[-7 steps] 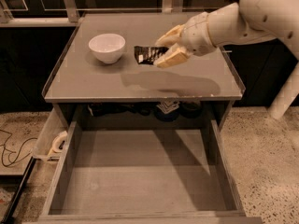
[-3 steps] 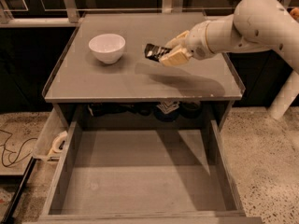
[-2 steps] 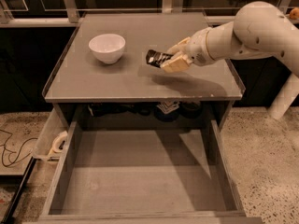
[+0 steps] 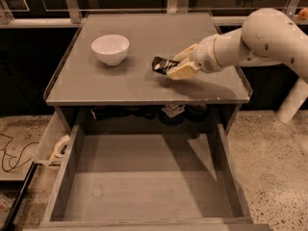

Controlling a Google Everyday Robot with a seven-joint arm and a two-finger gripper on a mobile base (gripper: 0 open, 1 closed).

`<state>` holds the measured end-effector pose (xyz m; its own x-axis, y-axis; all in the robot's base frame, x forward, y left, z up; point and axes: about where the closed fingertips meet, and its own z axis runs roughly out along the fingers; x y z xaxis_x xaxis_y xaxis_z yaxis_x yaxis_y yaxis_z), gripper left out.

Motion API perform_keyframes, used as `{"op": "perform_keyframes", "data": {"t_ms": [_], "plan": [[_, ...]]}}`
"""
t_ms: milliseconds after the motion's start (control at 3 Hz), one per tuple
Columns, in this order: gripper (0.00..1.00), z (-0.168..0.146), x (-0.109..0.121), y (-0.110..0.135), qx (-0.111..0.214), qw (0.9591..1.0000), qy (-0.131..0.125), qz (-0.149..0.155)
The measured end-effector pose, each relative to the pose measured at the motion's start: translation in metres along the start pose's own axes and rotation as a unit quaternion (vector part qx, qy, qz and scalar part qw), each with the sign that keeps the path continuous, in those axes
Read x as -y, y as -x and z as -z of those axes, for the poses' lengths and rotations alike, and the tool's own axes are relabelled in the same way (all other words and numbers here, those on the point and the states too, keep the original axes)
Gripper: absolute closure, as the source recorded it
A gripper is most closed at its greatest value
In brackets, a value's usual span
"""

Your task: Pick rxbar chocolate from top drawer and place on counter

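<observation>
The wide, shallow grey wooden top drawer [image 4: 144, 186] stood open, its flat bottom bare, below the gripper [image 4: 174, 66] and nearer the camera. The broad, flat grey counter [image 4: 120, 83], edged by a thin clear rim, lay directly beneath the gripper. A smooth round white bowl [image 4: 110, 48] sat picture-left of it, well apart. The gripper's cream fingers pinched the small flat black rxbar chocolate [image 4: 162, 64] low over the counter, long axis near level, free end pointing toward the bowl.

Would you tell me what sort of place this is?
Probably a robot test kitchen: a grey counter with a white bowl, an open top drawer, loose cable on the floor. The gripper holds the rxbar chocolate over the counter.
</observation>
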<state>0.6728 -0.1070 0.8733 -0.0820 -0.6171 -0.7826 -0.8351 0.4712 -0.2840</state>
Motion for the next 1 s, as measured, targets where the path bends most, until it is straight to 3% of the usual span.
{"op": "perform_keyframes", "data": {"t_ms": [1000], "plan": [[0.11,-0.0001,-0.0001,0.0000,0.000,1.0000,0.000,0.000]]}}
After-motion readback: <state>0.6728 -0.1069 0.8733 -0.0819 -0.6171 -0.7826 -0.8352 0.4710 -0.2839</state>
